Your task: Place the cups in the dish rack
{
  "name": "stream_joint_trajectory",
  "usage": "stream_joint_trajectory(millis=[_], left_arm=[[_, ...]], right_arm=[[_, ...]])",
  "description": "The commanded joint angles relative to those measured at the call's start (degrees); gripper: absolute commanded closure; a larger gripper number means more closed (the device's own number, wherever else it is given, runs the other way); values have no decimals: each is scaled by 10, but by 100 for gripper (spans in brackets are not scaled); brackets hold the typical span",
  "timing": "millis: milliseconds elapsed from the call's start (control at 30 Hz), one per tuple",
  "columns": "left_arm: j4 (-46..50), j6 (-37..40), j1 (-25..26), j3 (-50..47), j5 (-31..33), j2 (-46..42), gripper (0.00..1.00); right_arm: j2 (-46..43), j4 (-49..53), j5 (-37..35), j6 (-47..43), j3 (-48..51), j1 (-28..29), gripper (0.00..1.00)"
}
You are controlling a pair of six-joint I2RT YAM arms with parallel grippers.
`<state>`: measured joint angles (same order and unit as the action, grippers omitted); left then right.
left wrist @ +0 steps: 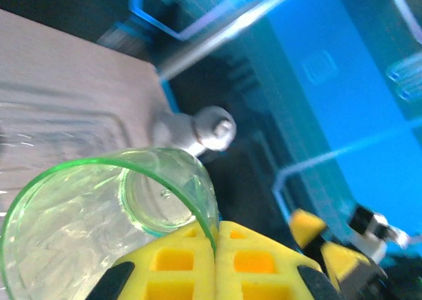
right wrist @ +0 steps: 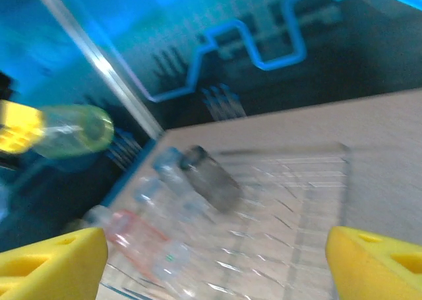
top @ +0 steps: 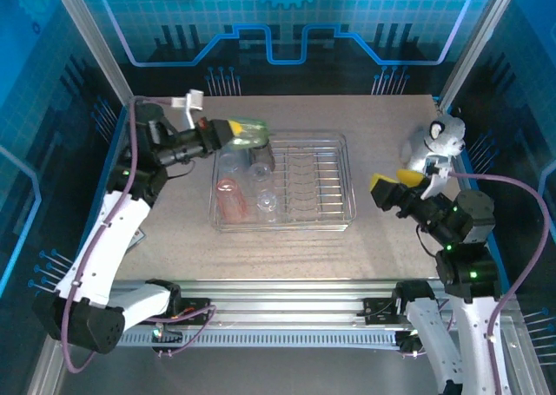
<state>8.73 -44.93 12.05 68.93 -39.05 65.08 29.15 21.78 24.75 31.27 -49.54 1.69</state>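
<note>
My left gripper [top: 229,133] is shut on the rim of a pale green cup [top: 250,134], held on its side over the far left corner of the dish rack [top: 323,185]. In the left wrist view the yellow pads [left wrist: 191,260] pinch the green cup's [left wrist: 92,214] wall. Inside the rack's left part lie a red-pink cup [top: 230,198], a smoky dark cup [top: 262,157] and clear cups [top: 228,163]. My right gripper [top: 393,181] stands open and empty to the right of the rack. Its wrist view looks across the rack [right wrist: 290,201] at the dark cup [right wrist: 212,179], the red-pink cup [right wrist: 135,234] and the held green cup [right wrist: 74,130].
A white and grey object [top: 439,141] sits at the table's far right edge, close behind my right gripper. Blue enclosure walls [top: 287,22] ring the table. The rack's right part holds the divider loops [top: 300,180].
</note>
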Motion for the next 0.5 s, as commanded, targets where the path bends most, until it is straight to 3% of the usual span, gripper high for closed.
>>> stream_joint_trajectory(millis=[0, 167, 300, 467], left_arm=[[-150, -81, 36, -27, -62, 2, 100], [-243, -129, 68, -54, -74, 13, 100], [-304, -165, 83, -69, -82, 22, 100], [-336, -187, 92, -77, -87, 27, 100]], right_arm=[[25, -195, 107, 152, 29, 6, 13], [81, -282, 121, 197, 29, 74, 11], [137, -291, 82, 163, 0, 166, 9], [220, -317, 80, 142, -42, 236, 5]])
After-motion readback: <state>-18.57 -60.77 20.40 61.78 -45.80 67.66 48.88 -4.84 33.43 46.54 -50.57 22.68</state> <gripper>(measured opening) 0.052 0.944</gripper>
